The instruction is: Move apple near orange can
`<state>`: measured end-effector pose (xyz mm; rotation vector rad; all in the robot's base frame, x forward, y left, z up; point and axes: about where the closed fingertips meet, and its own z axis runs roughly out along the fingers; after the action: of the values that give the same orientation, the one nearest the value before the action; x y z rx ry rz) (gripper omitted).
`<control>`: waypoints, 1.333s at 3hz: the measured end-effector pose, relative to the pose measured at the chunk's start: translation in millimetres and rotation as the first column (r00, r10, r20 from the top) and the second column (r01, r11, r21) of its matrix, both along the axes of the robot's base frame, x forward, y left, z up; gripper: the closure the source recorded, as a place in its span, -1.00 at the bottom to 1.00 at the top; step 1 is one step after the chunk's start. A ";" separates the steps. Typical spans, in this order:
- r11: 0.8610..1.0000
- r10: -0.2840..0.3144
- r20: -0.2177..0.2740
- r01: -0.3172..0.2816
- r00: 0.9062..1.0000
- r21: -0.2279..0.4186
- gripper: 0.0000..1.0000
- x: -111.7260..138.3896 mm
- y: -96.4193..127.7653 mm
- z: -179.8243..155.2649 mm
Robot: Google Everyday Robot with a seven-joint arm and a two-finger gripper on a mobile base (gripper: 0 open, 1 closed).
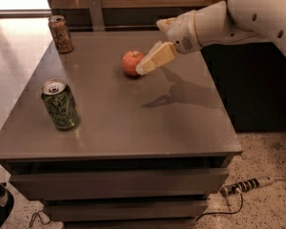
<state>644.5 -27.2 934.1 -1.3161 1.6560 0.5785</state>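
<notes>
The apple (130,62), small, round and orange-red, sits on the grey table (181,128) a little behind its middle. The orange can (60,33) stands upright at the table's far left corner, well apart from the apple. My gripper (150,46) comes in from the right on a white arm. It is open. Its lower pale finger (156,58) is still in the air, overlapping the apple's right side only in the view. The upper finger (163,23) is behind and above the apple. Nothing is held.
A green-and-black patterned can (60,104) stands upright near the table's front left. A wooden wall panel runs behind the table. A power strip (248,184) with a cable lies on the speckled floor at the right. Drawers sit under the tabletop.
</notes>
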 end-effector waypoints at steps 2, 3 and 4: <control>0.999 -0.015 -0.034 0.017 0.999 0.044 -1.00 49.5 10.0 -17.7; 0.998 -0.034 -0.059 0.037 0.998 0.053 -1.00 65.2 7.2 -28.4; 0.997 -0.063 -0.099 0.067 0.993 0.046 -1.00 72.3 0.7 -48.3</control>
<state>716.9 -26.5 885.8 -1.2102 1.7460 0.6496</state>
